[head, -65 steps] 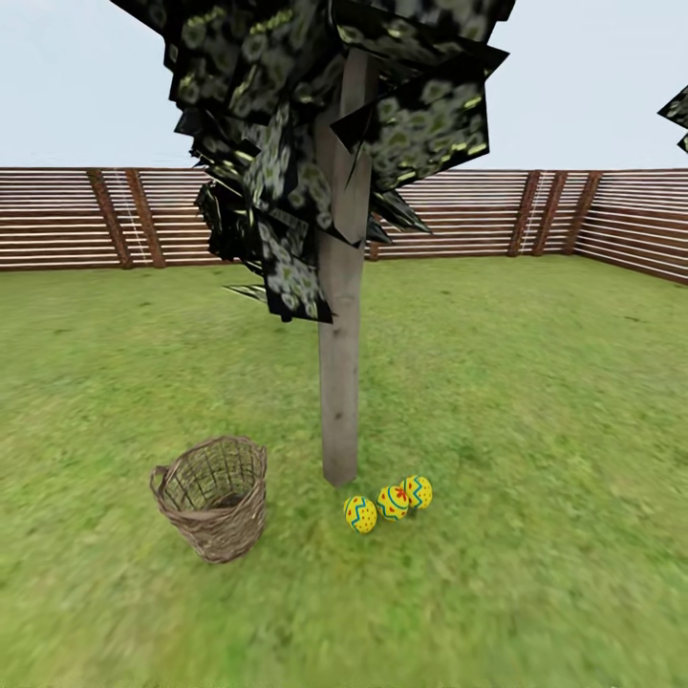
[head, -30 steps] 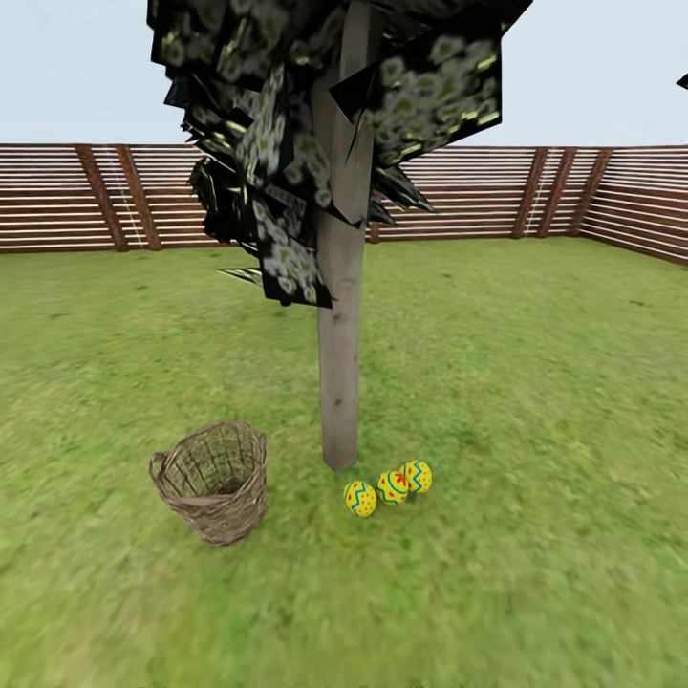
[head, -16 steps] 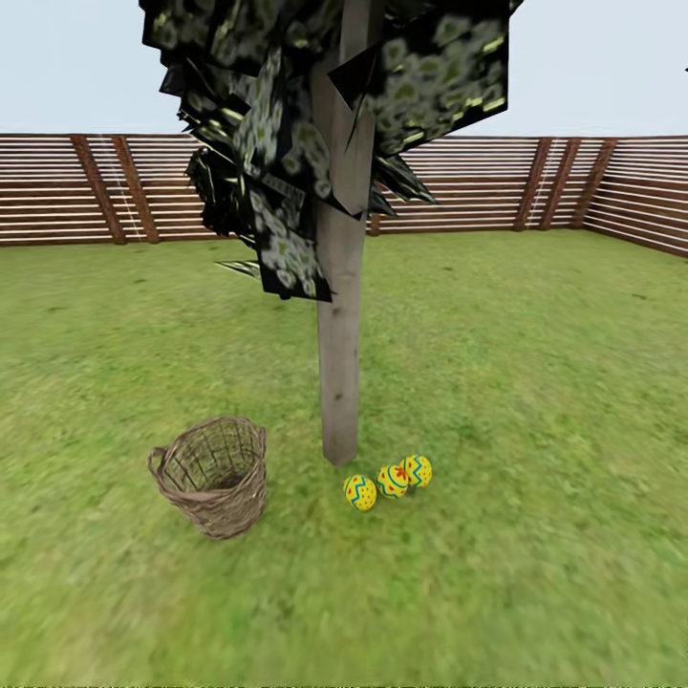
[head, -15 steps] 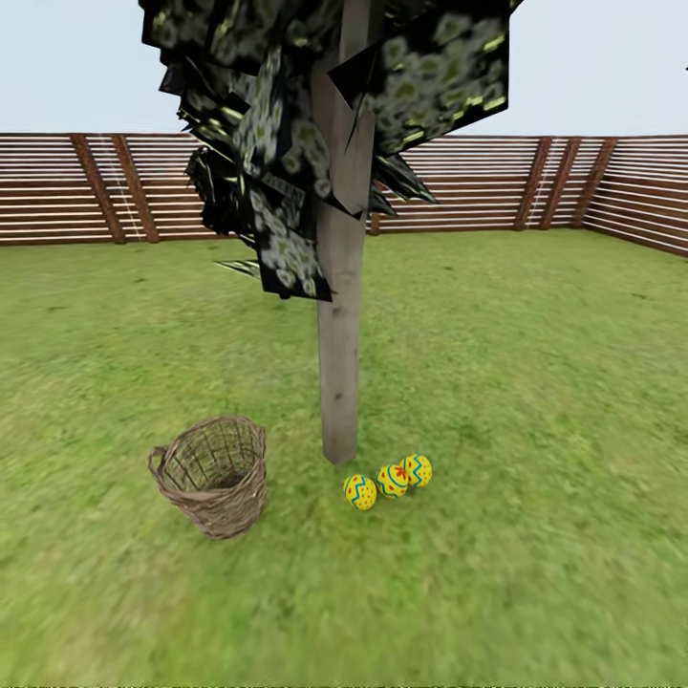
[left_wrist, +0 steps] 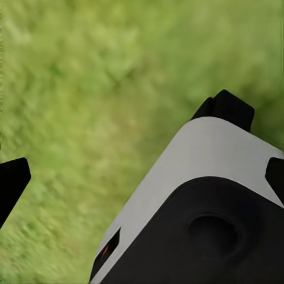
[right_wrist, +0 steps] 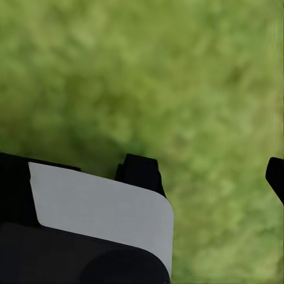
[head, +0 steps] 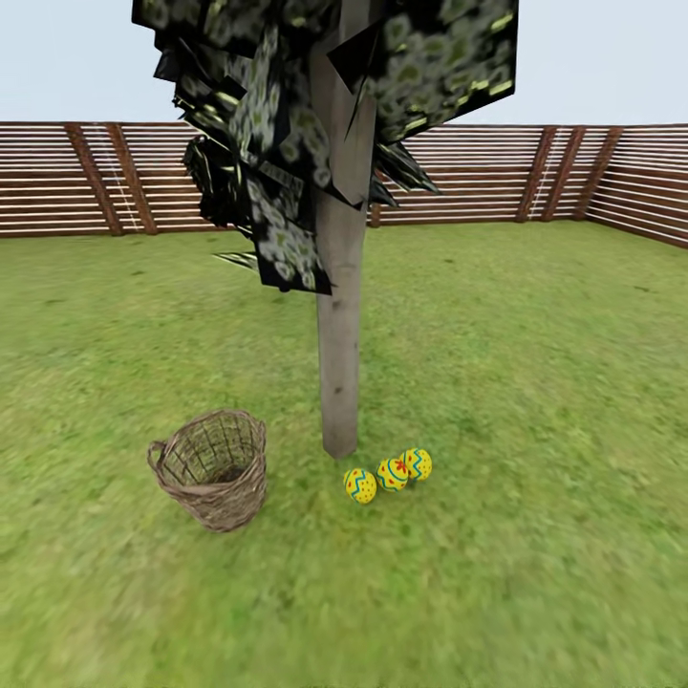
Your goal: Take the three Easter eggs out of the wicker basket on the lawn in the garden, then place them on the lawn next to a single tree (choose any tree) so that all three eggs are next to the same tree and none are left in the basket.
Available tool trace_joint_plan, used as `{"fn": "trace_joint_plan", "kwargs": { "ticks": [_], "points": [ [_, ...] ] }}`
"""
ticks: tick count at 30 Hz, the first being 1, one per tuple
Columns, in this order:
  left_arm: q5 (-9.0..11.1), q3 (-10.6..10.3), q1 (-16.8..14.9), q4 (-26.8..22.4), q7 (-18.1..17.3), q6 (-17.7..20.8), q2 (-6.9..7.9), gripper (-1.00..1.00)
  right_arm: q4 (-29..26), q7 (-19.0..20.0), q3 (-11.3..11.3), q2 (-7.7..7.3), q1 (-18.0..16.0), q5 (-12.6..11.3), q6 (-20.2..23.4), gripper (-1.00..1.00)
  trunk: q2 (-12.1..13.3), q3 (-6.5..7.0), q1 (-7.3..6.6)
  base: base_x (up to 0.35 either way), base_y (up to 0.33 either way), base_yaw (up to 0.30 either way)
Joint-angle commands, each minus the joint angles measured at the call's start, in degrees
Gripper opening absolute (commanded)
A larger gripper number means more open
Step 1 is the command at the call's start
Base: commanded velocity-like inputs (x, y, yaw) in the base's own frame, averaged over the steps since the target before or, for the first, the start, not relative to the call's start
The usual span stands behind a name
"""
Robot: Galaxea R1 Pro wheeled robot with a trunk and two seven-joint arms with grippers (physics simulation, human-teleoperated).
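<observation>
Left gripper [left_wrist: 121,139]: fingers spread, nothing between, over grass. Right gripper [right_wrist: 210,171]: fingers apart, likewise unladen. Three Easter eggs [head: 387,474]: lower centre of the head view, in a touching row on the lawn [head: 535,401] at the foot of the tree [head: 339,363]. Wicker basket [head: 212,468]: lower left, upright, apart from eggs. Fence [head: 57,177]: behind.

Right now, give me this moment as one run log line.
Easter eggs: three on lawn beside tree | wicker basket: upright, no eggs seen inside | grippers: open over grass
</observation>
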Motion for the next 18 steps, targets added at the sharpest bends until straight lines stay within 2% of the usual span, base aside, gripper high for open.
{"fn": "trace_joint_plan", "kwargs": {
  "ticks": [1,18],
  "points": [
    [0.3,-0.48,-0.04,0.01,0.12,0.26,0.0,1.0,0.21,-0.37,0.19,0.04,-0.08,0.59,-0.26,1.0,-0.02,-0.13,-0.01,0.0,0.0,0.0],
    [0.3,-0.48,-0.04,0.01,0.13,0.26,0.0,1.0,0.3,-0.37,0.19,0.04,0.33,0.59,-0.32,1.0,-0.02,-1.66,-0.01,0.0,0.0,0.0]
  ]
}}
